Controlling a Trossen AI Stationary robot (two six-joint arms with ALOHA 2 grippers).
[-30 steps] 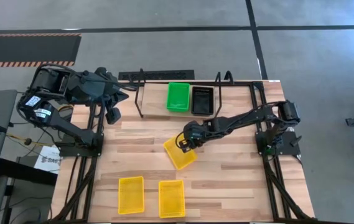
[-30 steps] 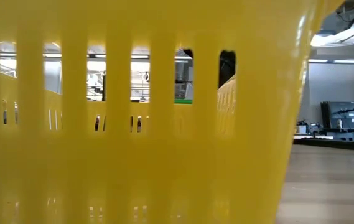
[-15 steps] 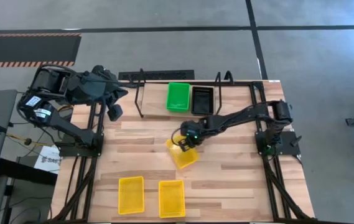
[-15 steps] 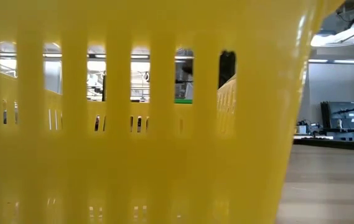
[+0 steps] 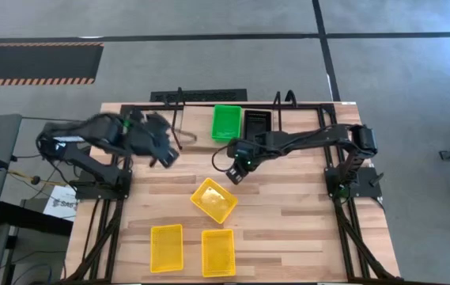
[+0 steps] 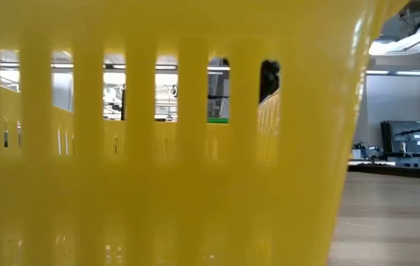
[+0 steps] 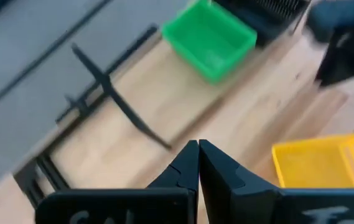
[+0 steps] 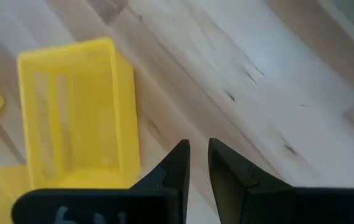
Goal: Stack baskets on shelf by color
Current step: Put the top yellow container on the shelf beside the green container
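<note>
Five small perforated plastic baskets are visible from above, and all of them look empty. One green basket [image 5: 225, 123] and one black basket [image 5: 257, 127] sit side by side, touching or almost touching, on the low light wooden shelf with black tube brackets at the far edge of the table. The shelf part on the left of the green basket holds nothing. Three yellow baskets lie on the light wooden plank table [image 5: 304, 222]: two of them [image 5: 167, 248] [image 5: 218, 252] are side by side near the front edge, and the third yellow basket [image 5: 213, 199] lies turned at an angle near the middle of the table, apart from both grippers.

The right gripper [image 5: 238, 172] hangs above the table between the shelf and the angled yellow basket; its fingers [image 8: 178, 163] stand a little apart with only bare wood between them. The left gripper [image 5: 164, 157] is over the table just in front of the left end of the shelf, its fingers [image 7: 187, 165] pressed together on nothing.

No label can be read; some white letters on the wrist mounts are cut off.

In the low view, a yellow slotted wall [image 6: 158, 185] fills nearly all the picture. Around the table is a grey floor with dark lines and a striped mat.
</note>
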